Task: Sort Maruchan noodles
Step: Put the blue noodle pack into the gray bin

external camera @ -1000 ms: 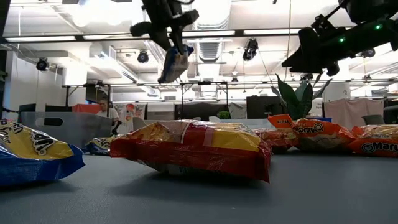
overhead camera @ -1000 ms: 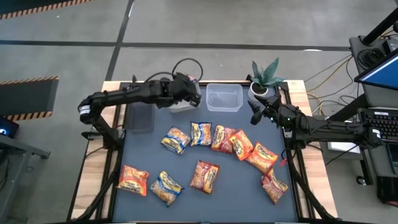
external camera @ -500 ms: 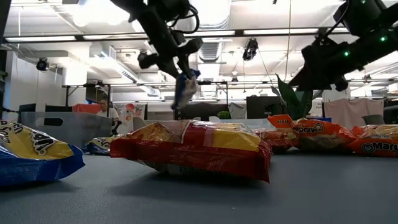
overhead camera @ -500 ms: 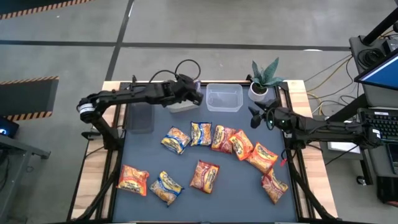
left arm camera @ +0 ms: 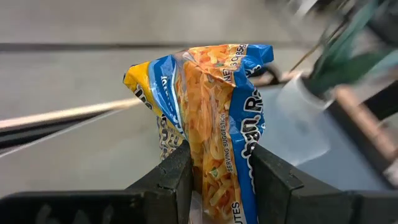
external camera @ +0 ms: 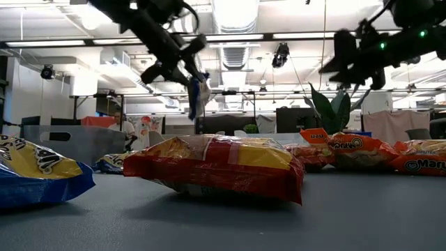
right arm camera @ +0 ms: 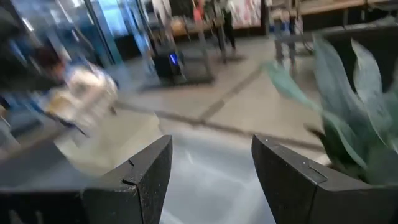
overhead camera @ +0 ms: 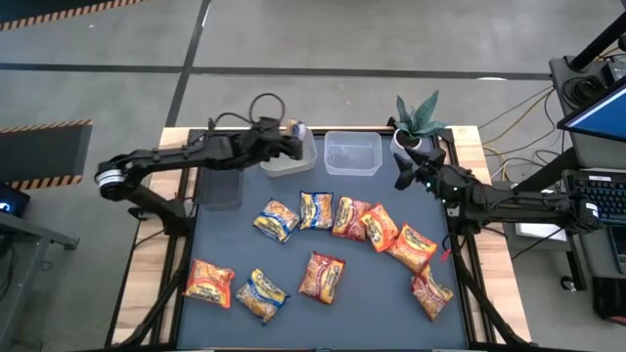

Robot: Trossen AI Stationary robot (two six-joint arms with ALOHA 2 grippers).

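My left gripper is at the table's far side, shut on a yellow-and-blue noodle packet. The packet hangs in the air above a clear tub. Several more packets lie flat on the dark mat, among them a yellow-and-blue one and a red one. My right gripper is open in the air at the far right, beside the potted plant, with nothing between its fingers. My left gripper pinches the packet between its two fingers, one on each broad face, at the packet's end nearest the wrist. The fingers slant down from the table's left side. The crumpled packet sticks out past the fingertips, clear of the tub and the table.
A second clear tub stands right of the first at the far edge. A dark tub sits at the far left. In the low view a red packet lies close, and a person stands in the room far behind the table.
My left gripper has come down with the packet toward the clear tub and has rolled at the wrist. The packet, earlier hanging broadside to the low view, now shows its narrow edge and hangs lower.
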